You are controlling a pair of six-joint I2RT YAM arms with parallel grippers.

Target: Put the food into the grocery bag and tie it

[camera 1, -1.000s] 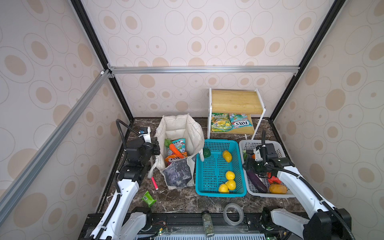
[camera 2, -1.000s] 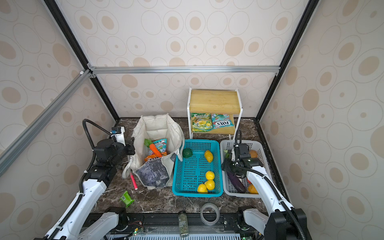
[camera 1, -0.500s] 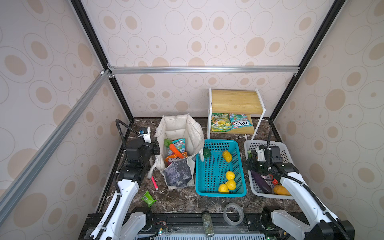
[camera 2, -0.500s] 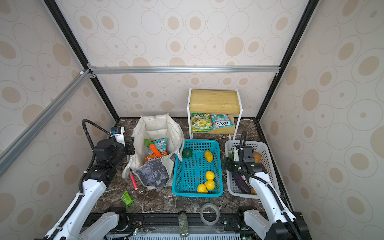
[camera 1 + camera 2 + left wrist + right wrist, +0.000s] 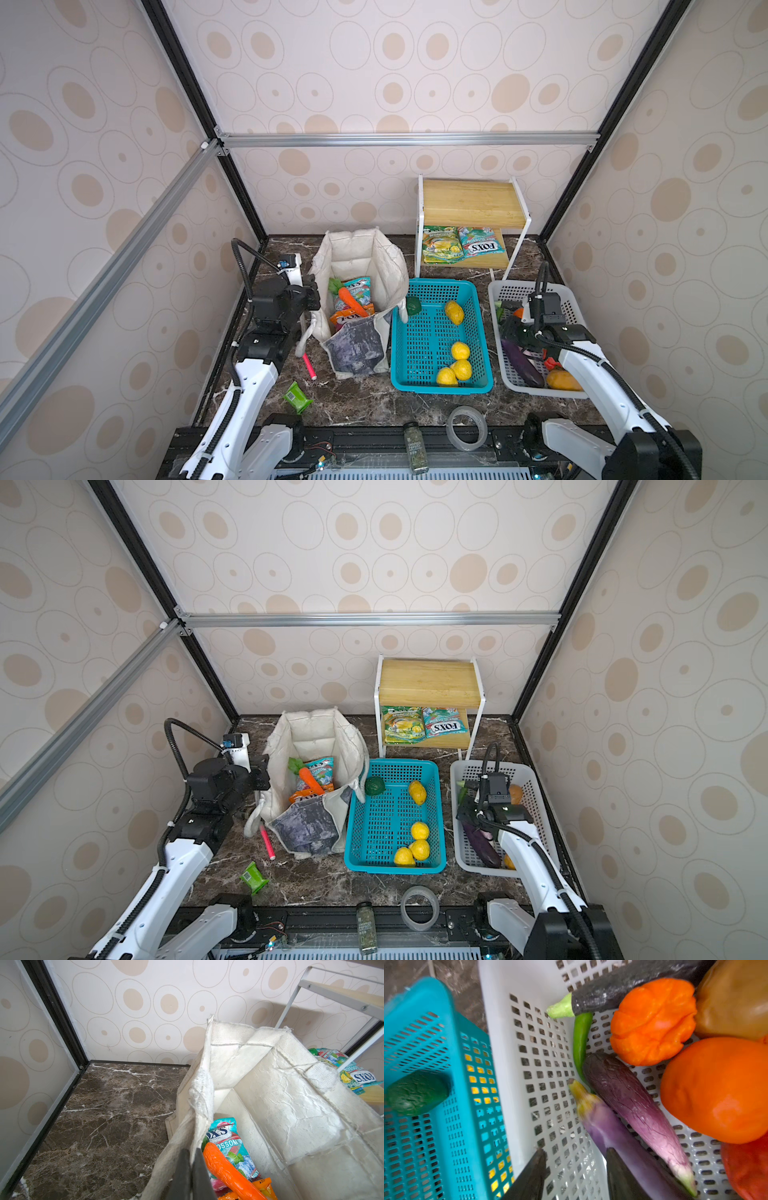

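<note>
The grocery bag [image 5: 357, 257] stands open on the table [image 5: 374, 403], left of the teal basket [image 5: 440, 284]. Its left rim is pinched flat in the left gripper [image 5: 191, 1151], whose jaws are clamped shut on the fabric. The bag is off-white and quilted inside, with a dark marbled panel sagging at the front. A carrot [image 5: 226, 1169] lies inside it on a candy packet [image 5: 224, 1136], just beside that gripper.

Over in the white basket [image 5: 500, 1043], the pale eggplant [image 5: 602, 1126] lies under one finger [image 5: 623, 1174] of the right gripper [image 5: 574, 1150]. Its jaws are apart, with bare basket floor between them. A dark eggplant [image 5: 633, 1097] and a green chilli [image 5: 580, 1043] lie alongside.

The left arm reaches in from the front left with its wrist level. The right arm bends down into the white basket. Yellow fruits [image 5: 460, 351] sit in the teal basket.
</note>
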